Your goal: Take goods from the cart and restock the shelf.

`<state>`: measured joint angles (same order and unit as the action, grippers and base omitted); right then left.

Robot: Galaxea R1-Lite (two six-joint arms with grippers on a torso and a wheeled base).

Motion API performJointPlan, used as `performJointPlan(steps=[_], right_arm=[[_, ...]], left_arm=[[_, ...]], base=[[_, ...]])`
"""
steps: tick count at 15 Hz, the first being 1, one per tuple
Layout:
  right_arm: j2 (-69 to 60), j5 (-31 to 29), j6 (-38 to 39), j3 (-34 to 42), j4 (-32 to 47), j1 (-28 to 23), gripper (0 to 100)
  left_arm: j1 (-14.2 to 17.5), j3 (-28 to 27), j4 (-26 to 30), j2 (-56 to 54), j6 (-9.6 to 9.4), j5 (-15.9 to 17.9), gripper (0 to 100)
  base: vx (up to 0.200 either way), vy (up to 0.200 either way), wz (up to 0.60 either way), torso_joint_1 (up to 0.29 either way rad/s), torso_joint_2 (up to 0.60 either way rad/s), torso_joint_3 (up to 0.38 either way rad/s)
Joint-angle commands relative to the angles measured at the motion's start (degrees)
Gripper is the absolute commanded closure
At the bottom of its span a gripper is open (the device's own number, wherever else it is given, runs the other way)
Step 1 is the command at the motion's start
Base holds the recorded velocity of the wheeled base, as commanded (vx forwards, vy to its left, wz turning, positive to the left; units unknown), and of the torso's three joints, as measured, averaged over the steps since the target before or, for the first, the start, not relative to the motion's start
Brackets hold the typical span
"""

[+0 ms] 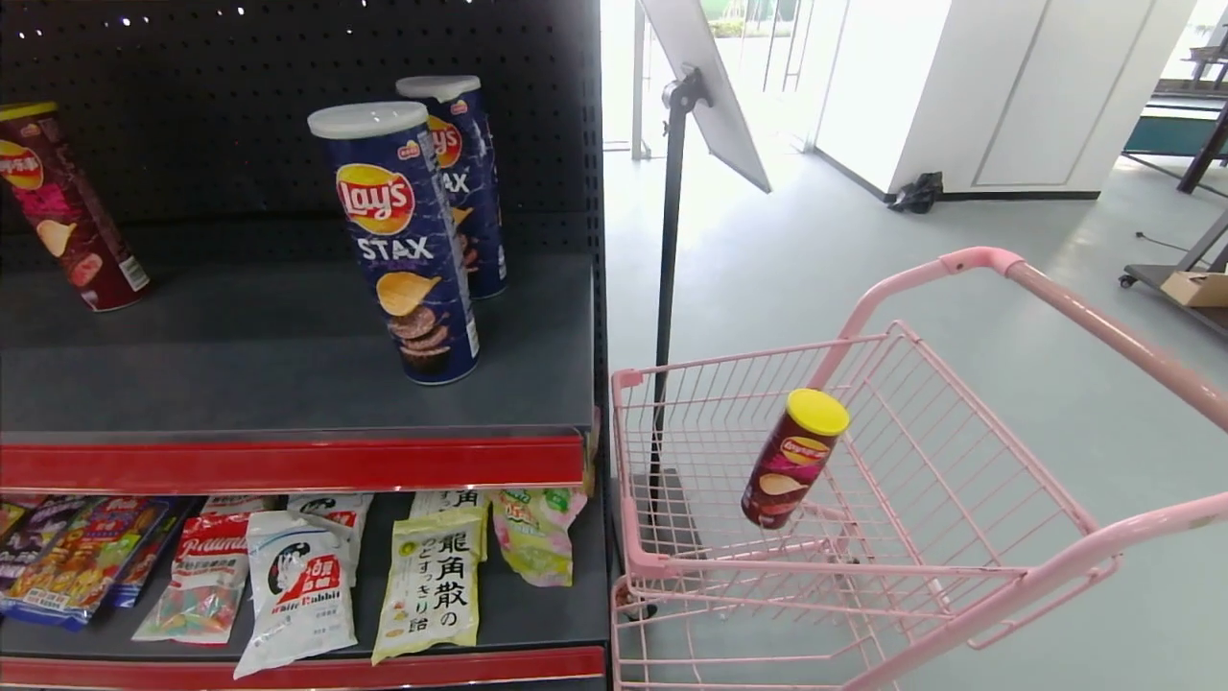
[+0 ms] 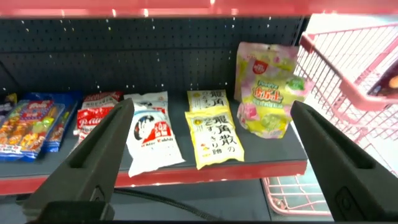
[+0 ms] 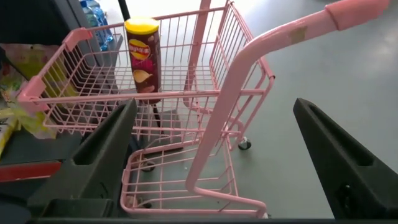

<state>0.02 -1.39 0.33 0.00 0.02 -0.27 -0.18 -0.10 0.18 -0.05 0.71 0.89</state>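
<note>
A maroon chip can [image 1: 794, 459] with a yellow lid stands inside the pink cart [image 1: 998, 261]. The shelf [image 1: 288, 384], left of the cart, carries two blue chip cans [image 1: 403, 240]. Both the left gripper [image 2: 211, 106] and the right gripper [image 3: 214, 102] are spread wide and hold nothing.

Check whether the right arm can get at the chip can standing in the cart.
Probably yes. The right hand is open, and the chip can stands in the cart's open-topped basket with nothing over it. The pink handle bar crosses between them, so coming in from above looks safest.
</note>
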Motion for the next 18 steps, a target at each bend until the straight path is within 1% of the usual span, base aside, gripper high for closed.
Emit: performJointPlan(steps=[1,3,5,12,16,17,18], right_arm=[[0.1,0.0,0.0,0.0,0.0,0.0,0],[0.1,0.0,-0.2,0.0,0.1,0.0,0],[0.1,0.0,-0.2,0.0,0.1,0.0,0],[0.1,0.0,-0.2,0.0,0.1,0.0,0],[0.1,1.0,-0.4,0.0,0.0,0.0,0],[0.7,2.6,-2.7,-3.5,-1.4,0.1,0],[6.1,6.7,-5.5,-10.4,-1.3,0.3,0]], left_arm=[[0.0,0.0,0.0,0.0,0.00,0.0,0],[0.0,0.0,0.0,0.0,0.00,0.0,0],[0.0,0.0,0.0,0.0,0.08,0.0,0],[0.0,0.0,0.0,0.0,0.08,0.0,0],[0.0,0.0,0.0,0.0,0.08,0.0,0],[0.0,0.0,0.0,0.0,0.08,0.0,0],[0.0,0.0,0.0,0.0,0.00,0.0,0]], base=[[0.000,0.000,0.00,-0.207,0.55,0.334],[0.000,0.000,0.00,-0.205,0.54,0.327],[0.000,0.000,0.00,-0.112,0.31,0.188],[0.000,0.000,0.00,-0.010,0.03,0.019],[0.000,0.000,0.00,0.000,0.00,0.000],[0.000,0.000,0.00,0.000,0.00,0.000],[0.000,0.000,0.00,0.000,0.00,0.000]])
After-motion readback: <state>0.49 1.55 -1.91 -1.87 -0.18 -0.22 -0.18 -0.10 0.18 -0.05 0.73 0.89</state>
